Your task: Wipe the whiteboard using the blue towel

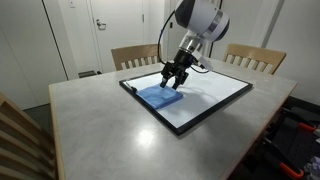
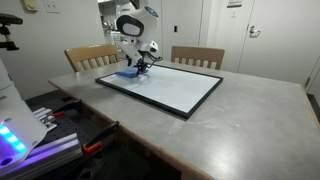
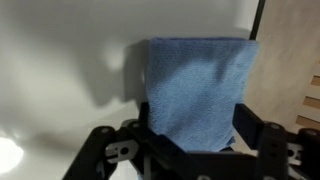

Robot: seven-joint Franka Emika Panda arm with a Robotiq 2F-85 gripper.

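Blue towel (image 1: 158, 96): flat on the whiteboard (image 1: 215, 95), near the corner by the chairs (image 1: 135, 55); whiteboard on grey table (image 1: 110, 130); gripper (image 1: 174, 82): jaws spread apart, straddling the towel's edge, pointing down.

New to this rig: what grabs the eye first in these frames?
A white rectangular whiteboard with a black frame lies flat on the grey table. Near its corner by a light wooden chair sits a folded blue cloth towel, with the robot's black pincer down over it; the wrist view shows the towel between its fingers.
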